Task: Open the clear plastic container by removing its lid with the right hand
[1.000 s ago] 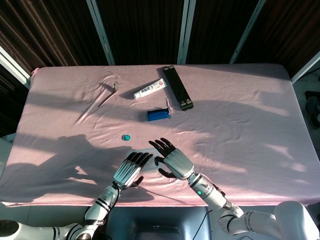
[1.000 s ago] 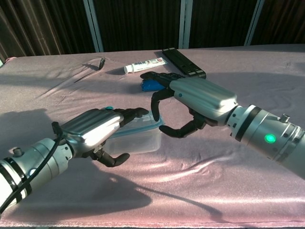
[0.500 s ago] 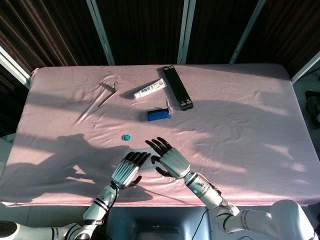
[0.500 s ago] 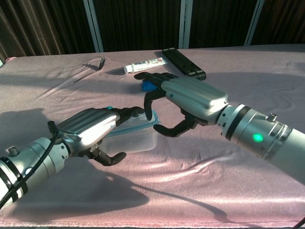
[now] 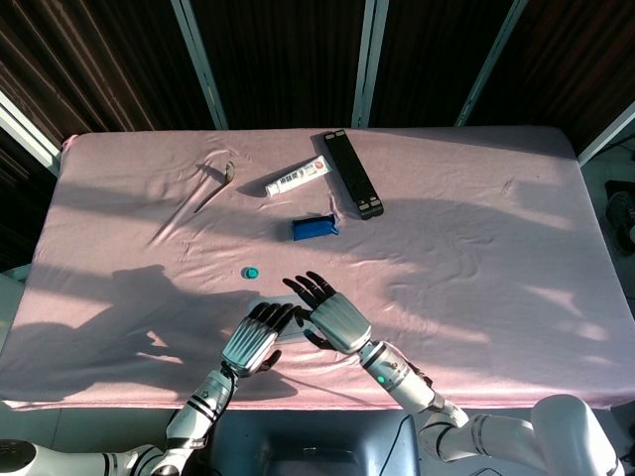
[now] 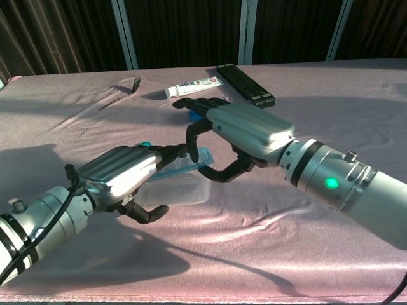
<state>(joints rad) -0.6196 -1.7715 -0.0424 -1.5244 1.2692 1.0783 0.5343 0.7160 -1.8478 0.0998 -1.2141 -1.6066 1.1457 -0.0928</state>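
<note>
The clear plastic container point(image 6: 177, 190) stands on the pink cloth near the front edge. Its teal-rimmed lid point(image 6: 184, 163) is tilted, with the right end raised off the box. My right hand point(image 6: 245, 130) pinches that raised end, fingers hooked over the far rim and thumb below it. From the left, my left hand point(image 6: 121, 175) grips the container, fingers on top and thumb at the front wall. In the head view both hands, the left hand point(image 5: 256, 339) and the right hand point(image 5: 332, 315), cover most of the container point(image 5: 289, 332).
A blue object point(image 5: 314, 227) lies just beyond the hands, and a small teal cap point(image 5: 252, 272) sits to their left. Further back are a toothpaste tube point(image 5: 297, 178), a long black bar point(image 5: 352, 174) and a small metal spoon point(image 5: 229, 172). The pink cloth point(image 5: 476, 248) is wrinkled.
My right hand has moved left onto the lid's right end and lifted it, so the lid now tilts off the box. The left hand has stayed on the container.
</note>
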